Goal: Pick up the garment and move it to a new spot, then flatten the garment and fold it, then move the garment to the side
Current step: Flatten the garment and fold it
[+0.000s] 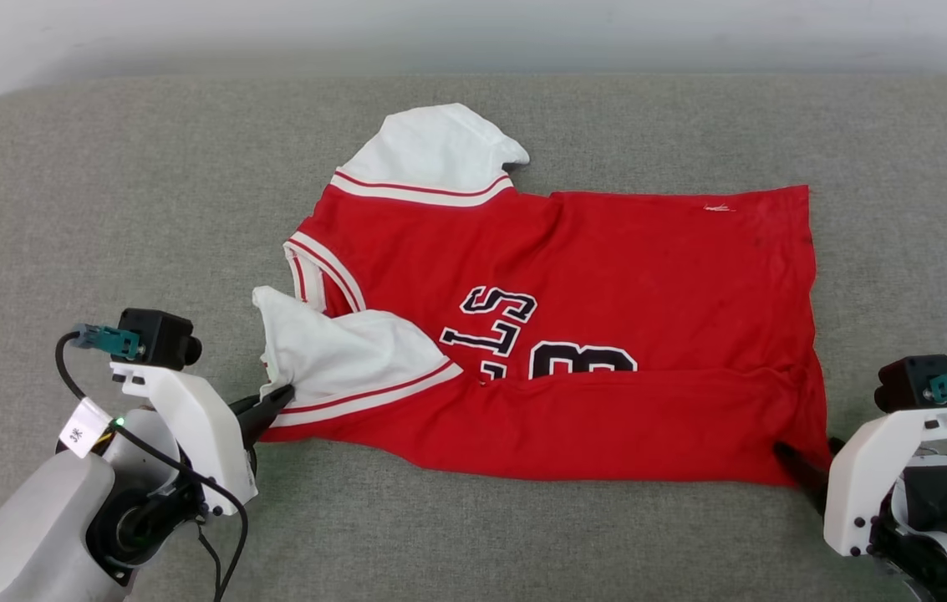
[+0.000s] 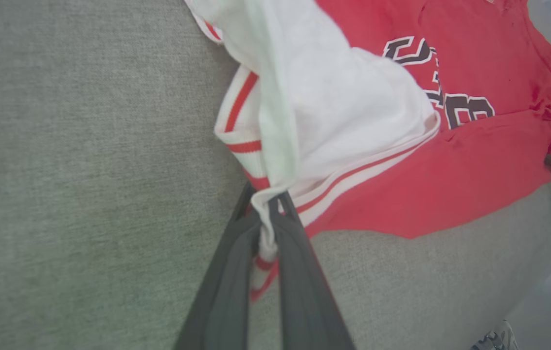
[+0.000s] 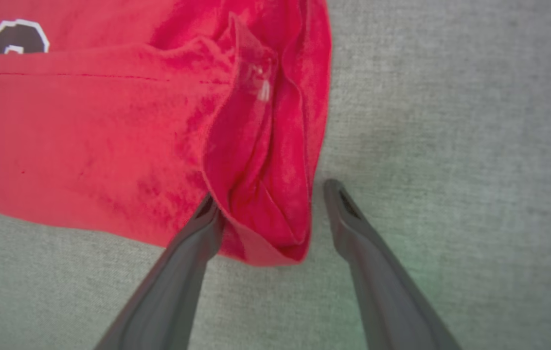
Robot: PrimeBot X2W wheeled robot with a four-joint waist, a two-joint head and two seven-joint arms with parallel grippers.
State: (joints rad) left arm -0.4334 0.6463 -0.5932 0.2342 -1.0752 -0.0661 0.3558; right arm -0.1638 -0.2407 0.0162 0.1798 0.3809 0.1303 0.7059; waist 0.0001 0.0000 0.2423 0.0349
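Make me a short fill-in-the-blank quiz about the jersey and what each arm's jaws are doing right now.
1. The garment is mostly ___ in colour.
2. On the left gripper, the jaws are ___ on the edge of the white sleeve.
3. On the right gripper, the jaws stand ___ on either side of the hem corner.
4. The garment lies on a ___ fabric surface.

Missing words: red; shut; open; grey.
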